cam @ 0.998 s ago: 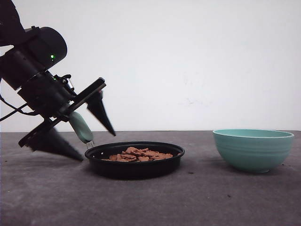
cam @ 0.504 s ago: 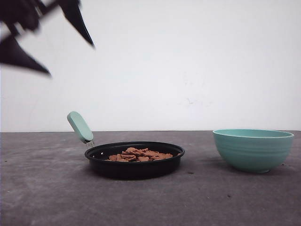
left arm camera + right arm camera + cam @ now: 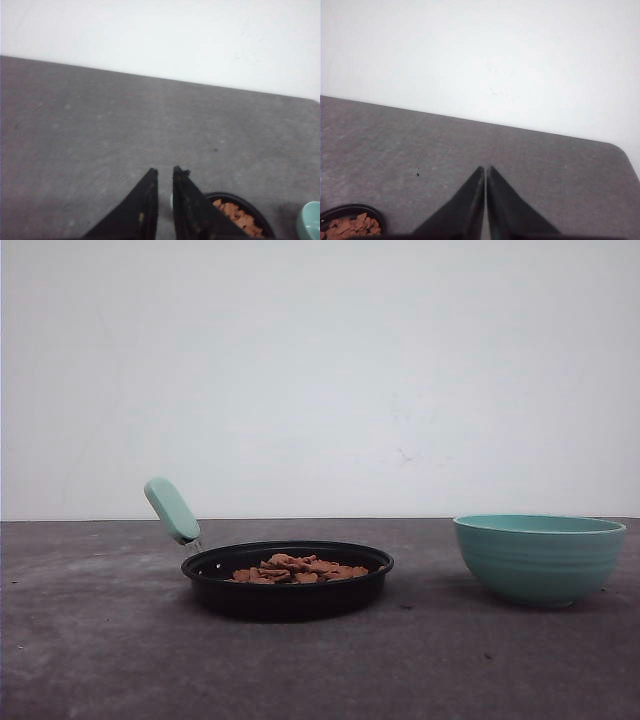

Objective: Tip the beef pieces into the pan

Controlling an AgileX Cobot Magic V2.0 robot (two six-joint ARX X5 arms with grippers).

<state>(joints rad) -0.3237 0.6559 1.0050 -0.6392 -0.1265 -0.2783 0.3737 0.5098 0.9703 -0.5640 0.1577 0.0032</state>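
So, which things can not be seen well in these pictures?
- Bowl inside: front view, its near wall hides it.
- Bowl again: left wrist view, cut by the frame corner.
- Pan: left wrist view, partly behind the left gripper.
- Pan and beef: right wrist view, cut by the edge.
- Right gripper: fingertips nearly touching, nothing between them.

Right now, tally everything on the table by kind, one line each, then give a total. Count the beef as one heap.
Pan, black with a mint-green handle: 1
Heap of beef pieces, lying in the pan: 1
Teal bowl, standing apart from the pan: 1
Total: 3
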